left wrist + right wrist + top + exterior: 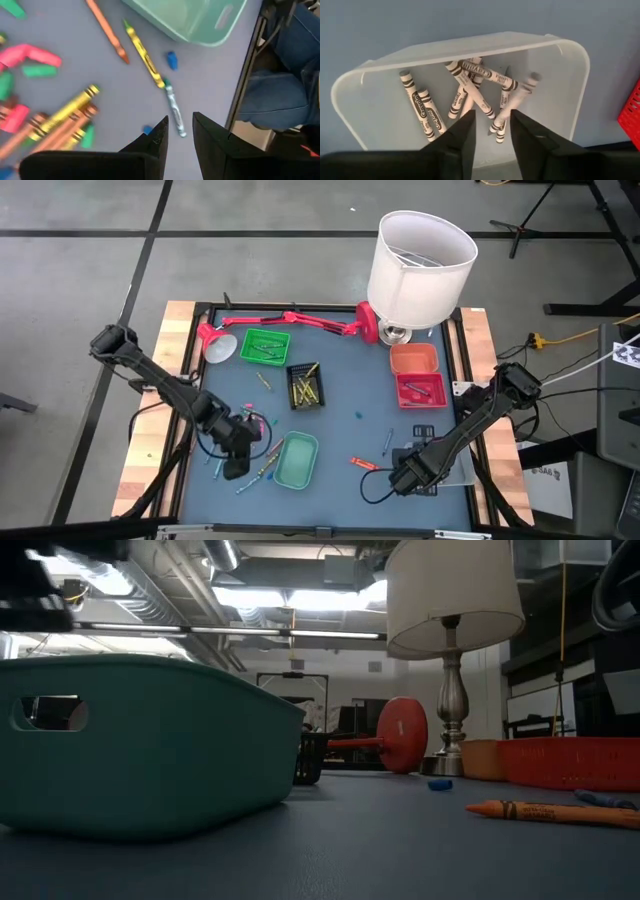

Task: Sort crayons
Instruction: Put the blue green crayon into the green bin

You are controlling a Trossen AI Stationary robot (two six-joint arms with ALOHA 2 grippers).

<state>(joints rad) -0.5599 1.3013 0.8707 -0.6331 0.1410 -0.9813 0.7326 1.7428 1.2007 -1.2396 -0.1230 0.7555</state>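
My left gripper [236, 458] is open, well above the table beside the teal tray [297, 460]. In the left wrist view its fingertips [181, 134] stand on either side of the near end of a silvery grey crayon [174, 107] lying flat on the mat. A yellow crayon [144, 55], an orange one [106, 30] and several pink, green and yellow ones [55, 120] lie around it. My right gripper [408, 476] is open over a clear white tray [560, 65] holding several grey-white crayons [470, 92].
Green [265, 345], black [305, 385], orange [413, 360] and red [420, 390] trays stand farther back. A white-shaded lamp [420, 265] and a toppled red lamp [290, 320] stand at the far edge. An orange crayon [550, 810] lies mid-table. A person's leg [280, 95] shows beyond the near edge.
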